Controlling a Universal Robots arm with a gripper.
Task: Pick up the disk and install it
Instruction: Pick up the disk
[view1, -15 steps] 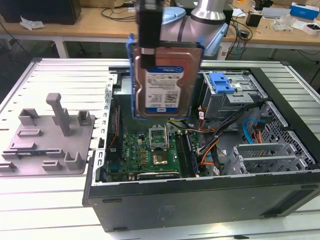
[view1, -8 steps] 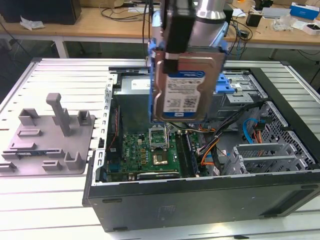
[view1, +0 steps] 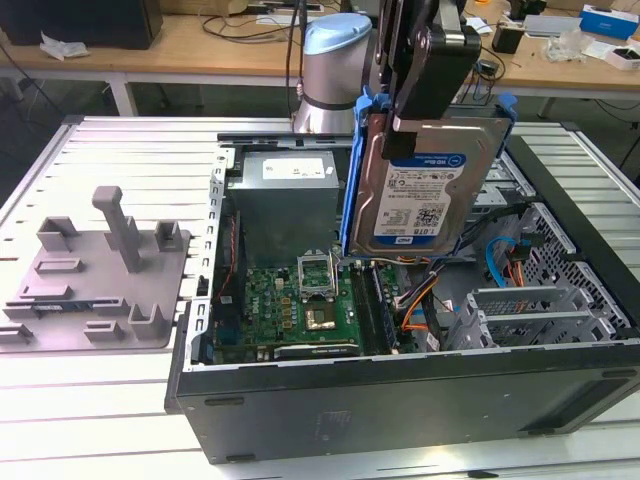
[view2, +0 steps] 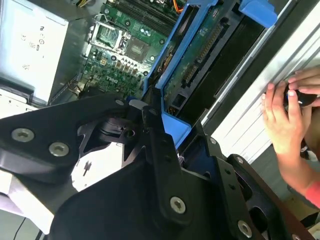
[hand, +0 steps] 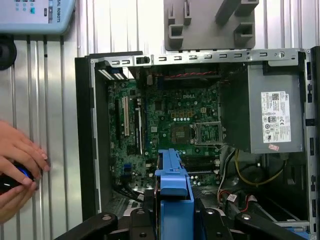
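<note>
Pincer (view1: 432, 118) points down, clamped on the disk (view1: 425, 205), upright above the computer case (view1: 400, 385).

The computer case (view1: 400, 400) is seen obliquely from above in the exterior view; its motherboard (view1: 290, 300) (view2: 125, 50) (hand: 170, 120) is seen closer, from overhead, in both wrist views.

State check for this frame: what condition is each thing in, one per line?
computer case: lying on its side, side panel off.
disk: lifted, upright, held over the computer case.
gripper: shut on the disk's upper edge.
power supply: mounted inside the computer case.
</note>
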